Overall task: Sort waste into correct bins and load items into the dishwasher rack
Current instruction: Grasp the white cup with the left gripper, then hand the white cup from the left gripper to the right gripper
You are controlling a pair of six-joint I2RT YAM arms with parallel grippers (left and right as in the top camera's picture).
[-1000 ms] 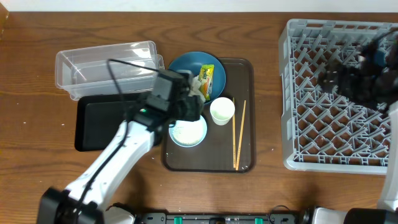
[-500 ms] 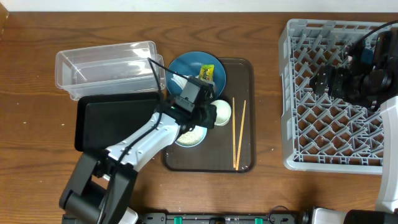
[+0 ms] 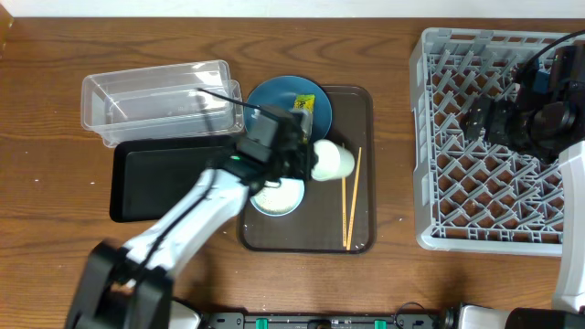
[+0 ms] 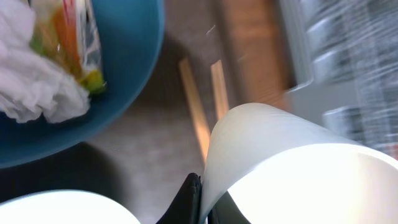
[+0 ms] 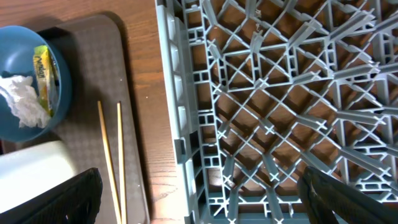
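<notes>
The left pincer (image 3: 303, 161) is clenched on the rim of the white cup (image 3: 333, 160), one finger inside the wall and one outside. The cup is tipped on its side, its base pointing away from the pincer toward the two wooden chopsticks (image 3: 350, 196), which lie just beyond it on the brown serving tray (image 3: 362, 100). The cup does not touch the tray. The white bowl (image 3: 277, 196) sits just below and beside this pincer. The blue bowl-plate (image 3: 279, 99) lies close on its other side, holding the crumpled white tissue (image 4: 37, 93) and the yellow-green snack wrapper (image 3: 303, 111). Behind the arm lie the clear tub (image 3: 155, 91) and the black tray (image 3: 160, 178), touching each other on the table (image 3: 55, 183).

The right pincer (image 5: 199, 186) is released, fingers spread wide, hanging over the empty dishwasher rack (image 3: 457, 183).
</notes>
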